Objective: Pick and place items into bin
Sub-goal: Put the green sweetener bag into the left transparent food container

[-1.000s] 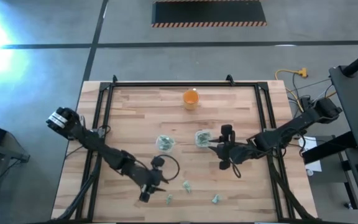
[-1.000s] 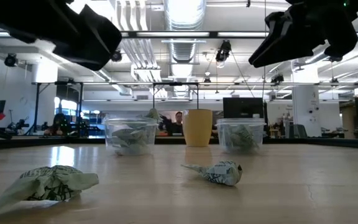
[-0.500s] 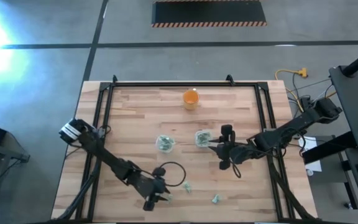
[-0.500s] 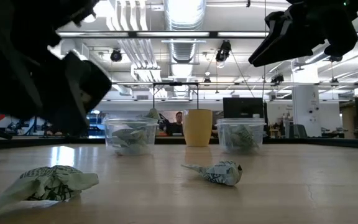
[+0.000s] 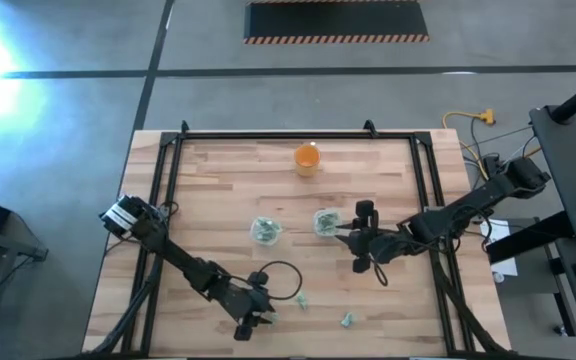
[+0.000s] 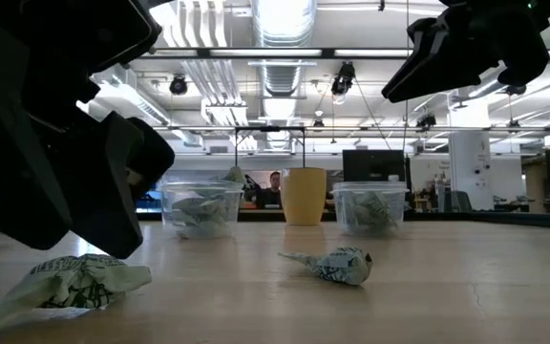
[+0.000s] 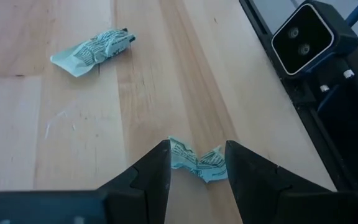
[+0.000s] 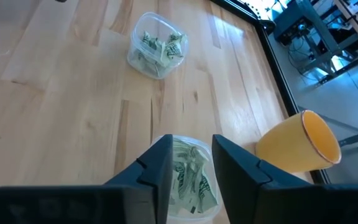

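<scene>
- near the table's front edge, left gripper point(image 7: 196, 163) was low with fingers apart, straddling a crumpled item point(image 7: 197, 162), nothing gripped yet.
- right gripper point(image 8: 190, 163) hung over a clear tub point(image 8: 194, 205), open and empty.
- step looked like pick; next: close, lift, carry to a tub.

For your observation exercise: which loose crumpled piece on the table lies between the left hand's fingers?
The crumpled piece nearest the table's front edge, framed by the left hand. The other loose pieces lie clear of it.

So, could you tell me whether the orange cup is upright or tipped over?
Upright: the orange cup stands on its base, its open mouth facing up in the overhead view.
</scene>
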Available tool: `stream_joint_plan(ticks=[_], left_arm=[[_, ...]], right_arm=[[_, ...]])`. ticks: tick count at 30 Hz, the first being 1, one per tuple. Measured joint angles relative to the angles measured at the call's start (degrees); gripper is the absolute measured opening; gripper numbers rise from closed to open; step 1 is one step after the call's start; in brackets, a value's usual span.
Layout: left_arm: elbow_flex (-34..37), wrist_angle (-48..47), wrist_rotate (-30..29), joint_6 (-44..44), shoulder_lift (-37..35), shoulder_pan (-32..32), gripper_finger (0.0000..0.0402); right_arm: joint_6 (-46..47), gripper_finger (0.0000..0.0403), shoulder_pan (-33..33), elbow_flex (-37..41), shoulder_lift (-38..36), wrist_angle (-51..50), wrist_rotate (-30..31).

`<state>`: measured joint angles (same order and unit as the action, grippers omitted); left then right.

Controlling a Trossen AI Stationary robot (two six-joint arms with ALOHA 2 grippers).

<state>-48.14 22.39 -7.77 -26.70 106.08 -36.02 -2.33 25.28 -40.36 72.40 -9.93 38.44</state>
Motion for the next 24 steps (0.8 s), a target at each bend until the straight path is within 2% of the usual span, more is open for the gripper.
stream_joint_plan(ticks=[5,11,18,21,24], left_arm=[[0.0,0.4,0.0,0.0,0.7,0.0,0.0135],[0.0,5.3,0.4,0.0,3.4,0.0,0.0135],[0.0,5.6,0.5,0.1,3.8,0.0,0.0132],[0.0,5.4,0.4,0.9,3.8,0.0,0.0112],[0.0,5.3,0.4,2.0,3.8,0.0,0.0074]], right_arm=[[0.2,0.0097,0.0,0.0,0.0,0.0,0.0],[0.2,0.0097,0.0,0.0,0.0,-0.1,0.0],[0.2,0.0100,0.0,0.0,0.0,-0.1,0.0],[0.2,0.0095,0.0,0.0,0.0,-0.1,0.0],[0.2,0.0090,0.0,0.0,0.0,-0.1,0.0]])
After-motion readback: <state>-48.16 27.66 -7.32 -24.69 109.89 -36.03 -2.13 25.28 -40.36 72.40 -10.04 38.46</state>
